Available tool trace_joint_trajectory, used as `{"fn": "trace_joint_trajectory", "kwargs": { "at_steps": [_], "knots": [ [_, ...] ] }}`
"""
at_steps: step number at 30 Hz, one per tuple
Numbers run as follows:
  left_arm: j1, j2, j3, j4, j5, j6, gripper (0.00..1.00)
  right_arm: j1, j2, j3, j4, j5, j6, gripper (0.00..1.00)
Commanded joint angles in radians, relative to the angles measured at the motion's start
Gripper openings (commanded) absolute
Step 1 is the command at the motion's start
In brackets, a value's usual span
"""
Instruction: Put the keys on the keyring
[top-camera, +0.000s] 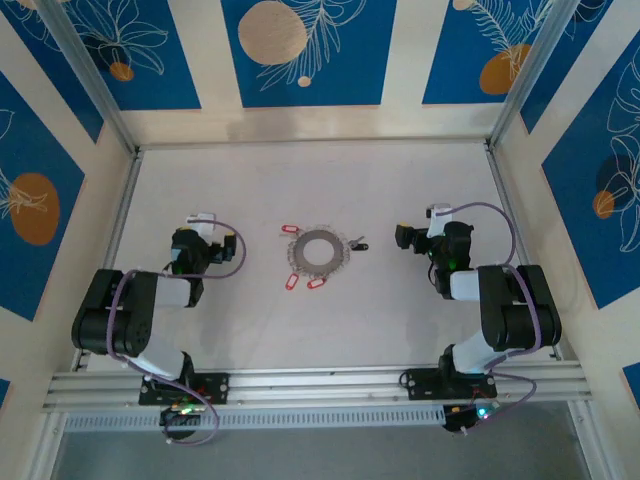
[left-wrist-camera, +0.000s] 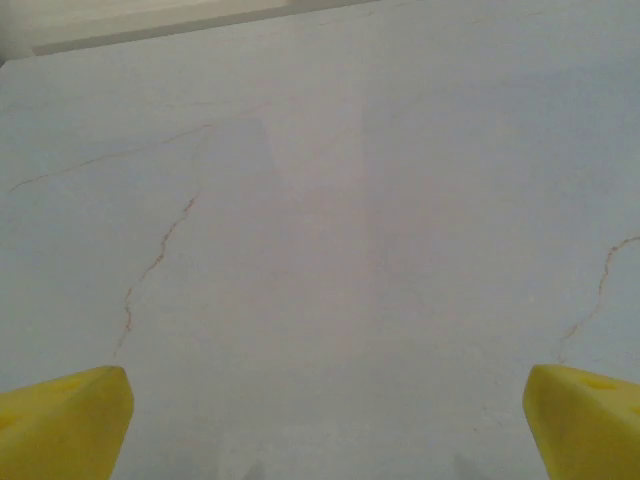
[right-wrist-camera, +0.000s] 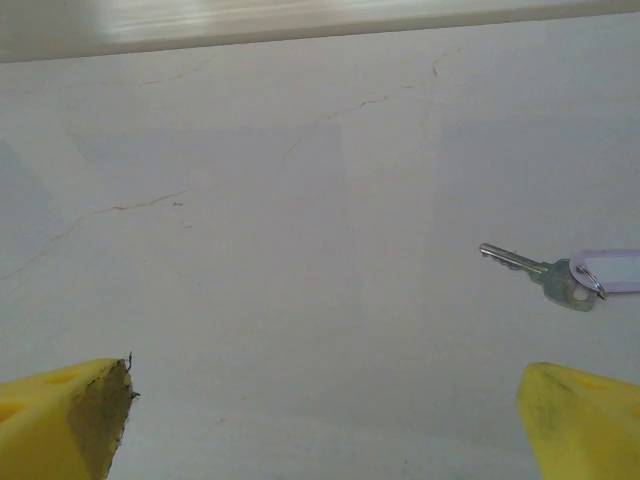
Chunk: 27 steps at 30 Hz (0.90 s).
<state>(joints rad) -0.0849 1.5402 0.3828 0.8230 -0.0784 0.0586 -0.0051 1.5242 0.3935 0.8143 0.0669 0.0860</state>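
Two claws, both wide open and holding nothing; none of the keys is on the ring yet.

Left side: my left claw hangs over bare bench, yellow fingertips spread to the frame's corners, only hairline cracks in the surface between them. It is well apart from the work.

Centre: the keyring lies flat on the bench between my two arms, with its toothed rim and wide hole. The red-tagged keys lie around it: one at its far-left edge and two at its near edge, all just beside the teeth. From above I cannot tell whether they touch.

Right of the ring: the silvery key lies flat with its blade pointing away from its pale tag. It is well to the right of the ring and near my right arm.

Right side: my right claw is also fully spread. The silvery key sits ahead of it and off to the right of its centre line, not between the fingers.

Judgement on the step in hand: approach and first pick.
- I would start with the silvery key, which looks the nearest target.
- Shift the right claw sideways until the key is centred before coming down.
- Grip it by the head, not the thin blade, since it lies flat and may skid.
- Bring the left claw in to pin the ring, or it will likely slide.
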Motion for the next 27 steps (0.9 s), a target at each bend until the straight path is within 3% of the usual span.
{"fn": "trace_joint_trajectory", "kwargs": {
  "at_steps": [1, 17, 21, 24, 27],
  "knots": [
    [0.01, -0.003, 0.016, 0.015, 0.02, -0.011, 1.0, -0.001, 0.002, 0.011, 0.022, -0.019, 0.009, 0.99],
    [0.011, -0.004, 0.017, 0.013, 0.024, -0.013, 1.0, -0.007, 0.001, 0.013, 0.015, -0.022, 0.017, 0.99],
    [0.011, -0.005, 0.015, 0.016, 0.025, -0.011, 1.0, -0.014, -0.003, -0.02, 0.076, 0.005, 0.038, 0.99],
    [0.011, -0.01, 0.021, 0.004, 0.02, -0.011, 1.0, -0.058, -0.022, -0.072, 0.153, -0.056, 0.076, 0.99],
    [0.007, -0.093, 0.075, -0.168, 0.005, -0.014, 1.0, -0.072, -0.138, -0.097, 0.102, -0.031, 0.097, 0.99]
  ]
}}
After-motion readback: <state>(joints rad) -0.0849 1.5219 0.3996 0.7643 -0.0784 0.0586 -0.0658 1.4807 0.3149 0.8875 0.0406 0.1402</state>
